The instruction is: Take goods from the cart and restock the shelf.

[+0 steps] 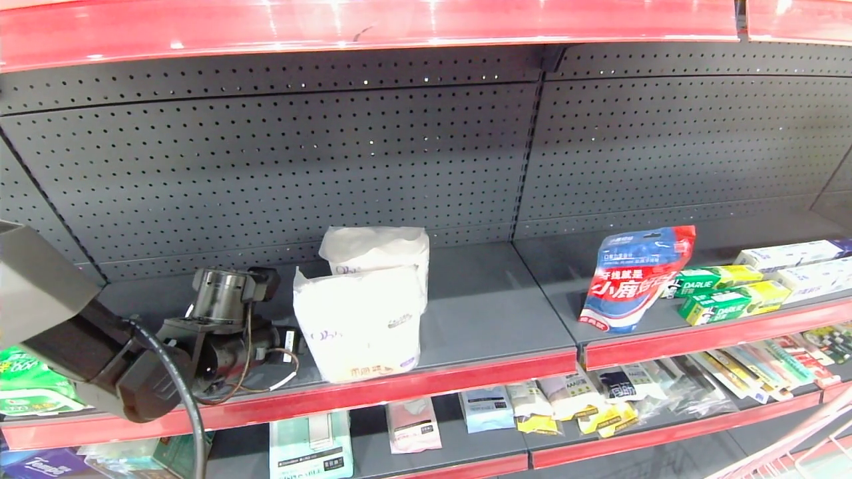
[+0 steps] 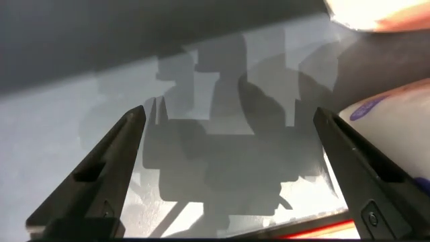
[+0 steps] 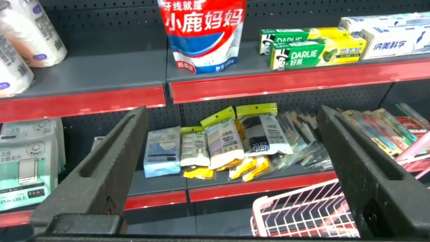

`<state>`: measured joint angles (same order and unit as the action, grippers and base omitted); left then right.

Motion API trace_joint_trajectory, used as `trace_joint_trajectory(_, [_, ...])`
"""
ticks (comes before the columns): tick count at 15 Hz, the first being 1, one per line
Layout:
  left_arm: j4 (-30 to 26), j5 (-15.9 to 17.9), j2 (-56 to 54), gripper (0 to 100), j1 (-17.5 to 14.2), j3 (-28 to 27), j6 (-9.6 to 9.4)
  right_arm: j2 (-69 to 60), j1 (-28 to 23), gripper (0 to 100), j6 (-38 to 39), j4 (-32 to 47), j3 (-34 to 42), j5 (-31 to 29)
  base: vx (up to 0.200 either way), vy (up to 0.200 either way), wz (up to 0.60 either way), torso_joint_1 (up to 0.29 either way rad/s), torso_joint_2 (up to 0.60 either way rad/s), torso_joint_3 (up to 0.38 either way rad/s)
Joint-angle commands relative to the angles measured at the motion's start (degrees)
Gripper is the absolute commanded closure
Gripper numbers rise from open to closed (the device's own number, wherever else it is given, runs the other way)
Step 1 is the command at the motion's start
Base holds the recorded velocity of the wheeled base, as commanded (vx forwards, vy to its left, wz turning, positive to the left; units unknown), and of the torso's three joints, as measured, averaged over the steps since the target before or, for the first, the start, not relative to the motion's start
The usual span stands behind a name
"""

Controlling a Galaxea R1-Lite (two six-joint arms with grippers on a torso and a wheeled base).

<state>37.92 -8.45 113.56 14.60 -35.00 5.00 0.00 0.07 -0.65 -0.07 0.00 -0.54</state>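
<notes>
Black cabled arm [image 1: 126,376], dark pincer [image 2: 228,117]

Head faces the shelf [image 1: 479,313], left wrist hugs its board, right wrist stands back, sharing the pouch [image 3: 201,33]

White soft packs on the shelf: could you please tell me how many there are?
2. The front pack stands at the shelf's red front edge; the rear pack stands just behind it, nearer the pegboard, partly hidden by it. Another could sit hidden behind them.
</notes>
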Motion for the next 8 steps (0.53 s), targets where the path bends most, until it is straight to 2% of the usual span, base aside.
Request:
trace_joint_trajectory(1, [0.0,0.0,0.5,0,0.4,-0.9,0.45,0.0,0.0,0,-0.1,0.0,0.0,0.0,0.000,0.000,0.00,0.000,0.00,0.000])
trace_joint_trajectory(8, [0.0,0.1,0.7,0,1.2,-1.3,0.45,0.1,0.0,0,-0.1,0.0,0.0,0.0,0.000,0.000,0.00,0.000,0.00,0.000])
